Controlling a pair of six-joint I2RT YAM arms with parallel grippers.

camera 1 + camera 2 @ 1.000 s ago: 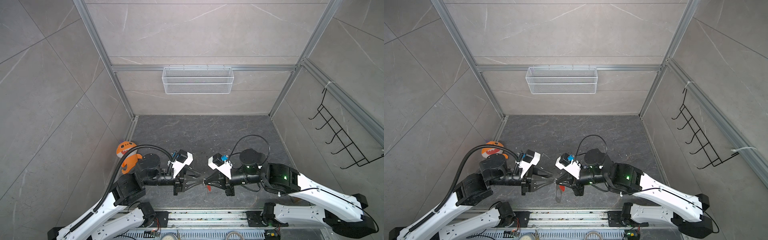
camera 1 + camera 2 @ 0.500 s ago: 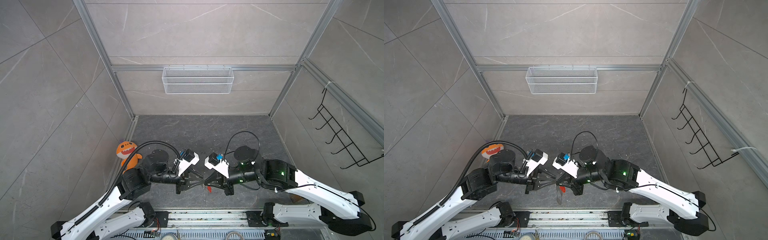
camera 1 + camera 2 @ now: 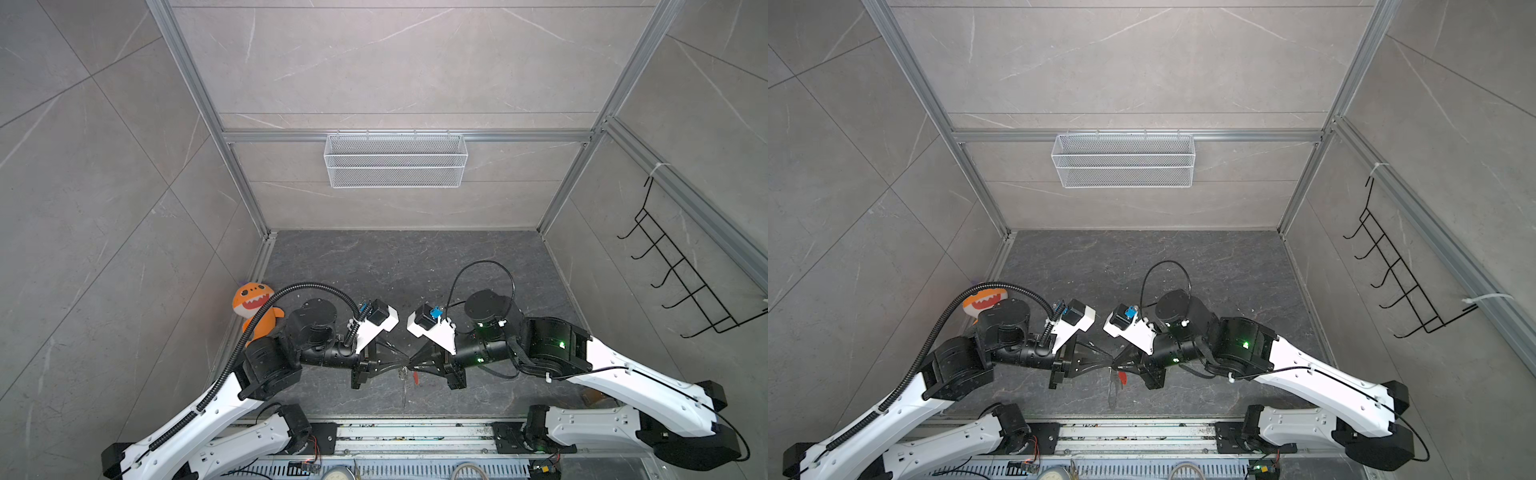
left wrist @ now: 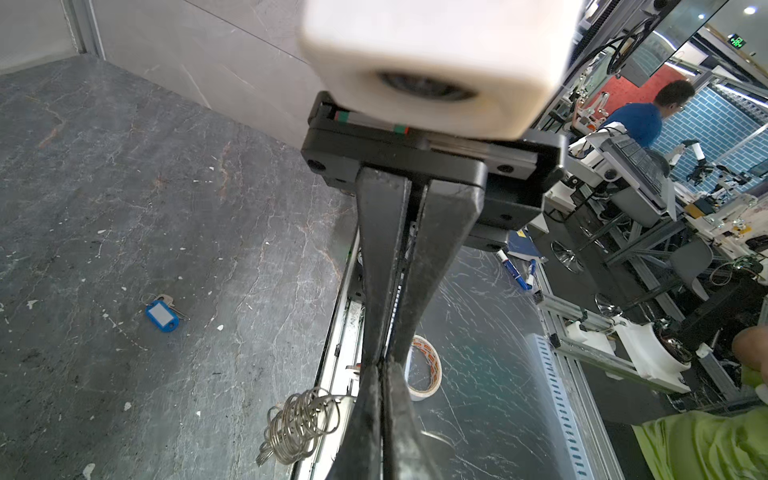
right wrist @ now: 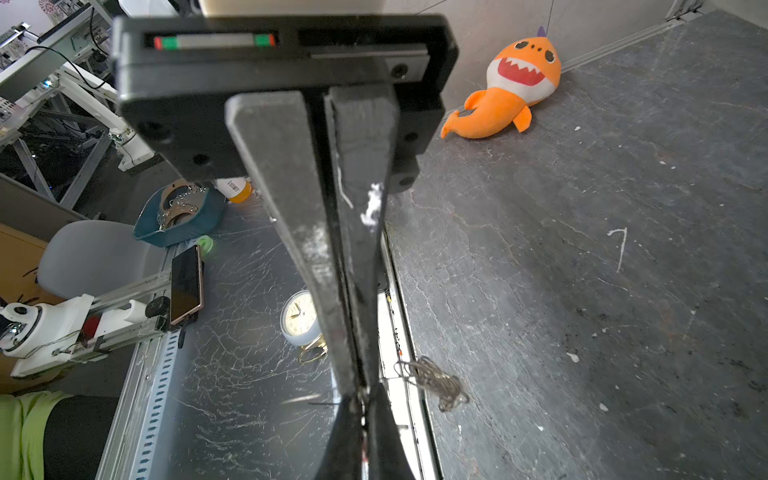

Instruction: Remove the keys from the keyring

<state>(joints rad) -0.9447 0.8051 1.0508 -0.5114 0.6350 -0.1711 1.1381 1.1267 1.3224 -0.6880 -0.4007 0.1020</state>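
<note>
1. In both top views the left gripper (image 3: 400,366) and the right gripper (image 3: 412,366) meet tip to tip, high above the front part of the desk (image 3: 374,266), near its middle.
2. The fingers of the right gripper are pressed together. The keyring (image 3: 402,375) hangs directly under these tips, so it is off the desk.
3. The fingers of the left gripper are also closed, at the same point. I cannot tell if they pinch the wire of the ring too or only touch the other tips.
4. In the left wrist view the keyring (image 4: 299,422) looks like a loose coil of several silver loops. One end of the wire runs to the closed fingertips.
5. In the right wrist view the keyring (image 5: 436,384) is seen just beside the place where the two pairs of fingers meet, with a short wire going to them.
6. In the top views a thin grey part of the keyring hangs straight down from the tips and is seen on its edge.
7. The red-tag key (image 3: 414,377) hangs just beside the ring, under the tips of the right gripper.
8. The blue-tag key (image 4: 162,316) lies flat on the desk, well apart from the ring and not joined to it. Only the left wrist view shows it.
9. An orange plush toy (image 3: 257,309) lies on the desk at the left wall, well apart from both grippers.
</note>
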